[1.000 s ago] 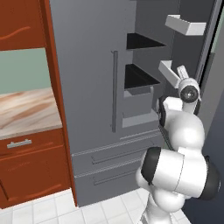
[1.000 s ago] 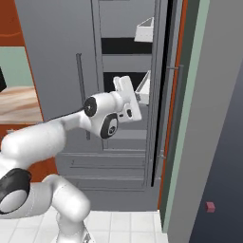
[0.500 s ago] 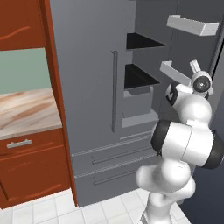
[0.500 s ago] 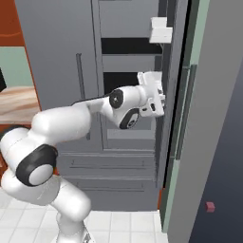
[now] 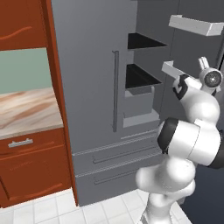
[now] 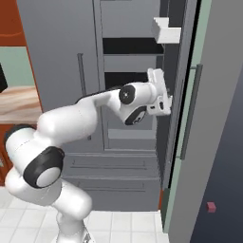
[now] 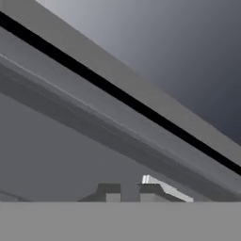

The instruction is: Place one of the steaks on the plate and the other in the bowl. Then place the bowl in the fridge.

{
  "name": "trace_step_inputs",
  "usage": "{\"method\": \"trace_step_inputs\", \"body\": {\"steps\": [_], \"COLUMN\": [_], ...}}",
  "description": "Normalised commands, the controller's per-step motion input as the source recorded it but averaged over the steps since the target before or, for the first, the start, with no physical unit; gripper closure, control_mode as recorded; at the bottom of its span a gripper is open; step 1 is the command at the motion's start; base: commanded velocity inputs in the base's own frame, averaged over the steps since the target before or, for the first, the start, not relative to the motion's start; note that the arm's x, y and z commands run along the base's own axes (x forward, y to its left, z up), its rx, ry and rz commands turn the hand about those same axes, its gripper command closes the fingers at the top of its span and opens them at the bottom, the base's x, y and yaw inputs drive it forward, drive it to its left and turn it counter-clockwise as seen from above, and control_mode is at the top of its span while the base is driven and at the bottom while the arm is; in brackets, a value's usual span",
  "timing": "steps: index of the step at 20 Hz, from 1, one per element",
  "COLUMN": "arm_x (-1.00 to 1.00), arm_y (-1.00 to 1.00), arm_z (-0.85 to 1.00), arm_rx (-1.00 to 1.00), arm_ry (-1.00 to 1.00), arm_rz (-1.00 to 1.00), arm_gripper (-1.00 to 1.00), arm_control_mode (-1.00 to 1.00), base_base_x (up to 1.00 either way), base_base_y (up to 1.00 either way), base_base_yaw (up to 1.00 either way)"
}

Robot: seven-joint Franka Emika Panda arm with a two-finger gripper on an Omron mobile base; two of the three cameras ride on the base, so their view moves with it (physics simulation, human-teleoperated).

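The fridge [image 5: 92, 65] [image 6: 61, 42] stands with its left door shut and its right door [image 6: 211, 118] swung open, and dark shelves [image 5: 140, 78] show inside. My gripper [image 6: 164, 100] [image 5: 178, 83] is up against the inner face of the open door, level with a white door bin [image 5: 171, 68]. In the hand view my gripper [image 7: 129, 194] has its fingertips [image 7: 109, 193] close together, nothing between them, facing grey door panels. The steaks, the plate and the bowl are out of view.
A marble counter [image 5: 24, 111] over red-brown cabinets [image 5: 30, 170] stands left of the fridge. Two fridge drawers [image 5: 113, 168] sit at the bottom. Another white bin [image 5: 197, 24] [image 6: 166, 31] hangs higher on the door, whose bar handle [image 6: 190, 114] faces outward.
My hand has shifted a little to the right, still at the open door. The door and its bins have moved a little further right with it.
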Motion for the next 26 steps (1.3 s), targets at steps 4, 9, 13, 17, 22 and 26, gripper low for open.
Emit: {"method": "trace_step_inputs", "body": {"steps": [4,9,13,17,22,26], "arm_x": [-0.63,-0.78,-0.88,-0.98,-0.67,-0.4], "arm_y": [0.38,0.86,0.76,0.41,0.47,0.6], "arm_z": [0.2,1.0,1.0,1.0,0.45,-0.06], "arm_rx": [-0.02,-0.17,-0.18,-0.04,-0.01,-0.08], "arm_ry": [-0.18,0.09,0.17,0.28,0.38,0.4], "arm_rz": [0.02,0.23,0.3,0.25,0.21,0.13], "arm_gripper": [1.0,1.0,1.0,1.0,1.0,1.0], "arm_control_mode": [-1.0,-1.0,-1.0,-1.0,-1.0,-1.0], "base_base_x": [0.0,0.0,0.0,0.0,0.0,0.0], "base_base_y": [0.0,0.0,0.0,0.0,0.0,0.0], "base_base_yaw": [0.0,0.0,0.0,0.0,0.0,0.0]}}
